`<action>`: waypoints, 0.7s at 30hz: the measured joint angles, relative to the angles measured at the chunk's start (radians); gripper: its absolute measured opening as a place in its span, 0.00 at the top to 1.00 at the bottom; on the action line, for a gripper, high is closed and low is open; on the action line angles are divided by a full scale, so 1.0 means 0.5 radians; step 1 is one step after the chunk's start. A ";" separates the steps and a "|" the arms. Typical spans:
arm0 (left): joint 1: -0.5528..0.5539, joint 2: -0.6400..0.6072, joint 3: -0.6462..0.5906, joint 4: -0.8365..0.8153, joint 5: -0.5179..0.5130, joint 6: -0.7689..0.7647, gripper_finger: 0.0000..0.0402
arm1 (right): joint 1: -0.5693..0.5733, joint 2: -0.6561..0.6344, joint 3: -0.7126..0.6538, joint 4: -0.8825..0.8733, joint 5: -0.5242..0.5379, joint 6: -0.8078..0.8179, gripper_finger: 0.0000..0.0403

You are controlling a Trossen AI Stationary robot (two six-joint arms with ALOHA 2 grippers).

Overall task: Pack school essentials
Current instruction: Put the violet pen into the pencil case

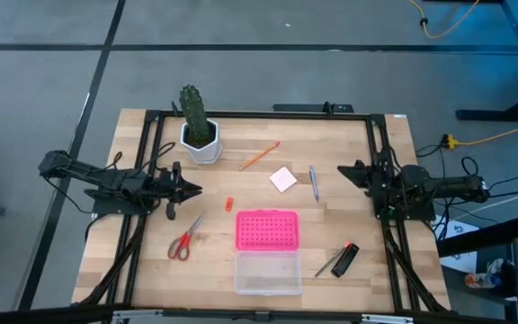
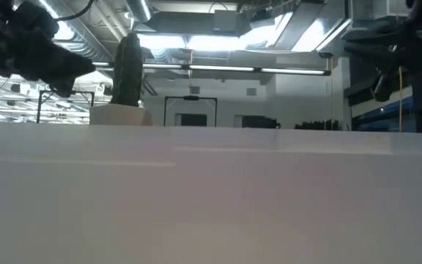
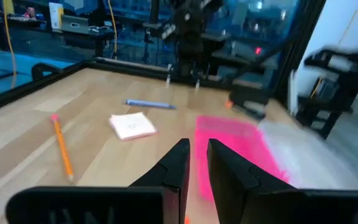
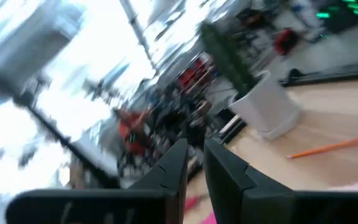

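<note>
The stationery lies loose on the wooden table. In the high view I see the red-handled scissors (image 1: 184, 240), a tiny red-orange piece (image 1: 227, 204), the orange pencil (image 1: 259, 155), the pink notepad (image 1: 283, 178), the blue pen (image 1: 313, 183), the grey pen (image 1: 328, 263) and the black block (image 1: 345, 258). My left gripper (image 1: 196, 189) hovers at the table's left, shut and empty, left of the red-orange piece. Its wrist view (image 3: 197, 144) looks across the pencil (image 3: 62, 148), notepad (image 3: 132, 125) and pen (image 3: 150, 104). My right gripper (image 1: 342, 169), also shut and empty, hovers at the right, just right of the blue pen.
A green cactus in a white pot (image 1: 198, 130) stands at the far left. The dotted pink lid (image 1: 266, 229) lies mid-table, with the clear plastic box (image 1: 267, 273) just nearer. A black frame (image 1: 259, 114) borders the table. Bare wood lies between the scissors and the lid.
</note>
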 joint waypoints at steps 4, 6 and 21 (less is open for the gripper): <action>0.005 0.000 0.000 0.142 -0.065 -0.037 0.87 | 0.000 0.000 0.000 0.016 0.339 0.137 0.86; 0.004 0.000 0.000 0.244 -0.047 -0.098 0.87 | 0.000 0.000 0.000 0.016 0.420 0.043 0.86; 0.005 0.000 0.000 0.478 -0.108 -0.272 0.87 | -0.001 0.000 0.000 0.339 0.519 -0.629 0.84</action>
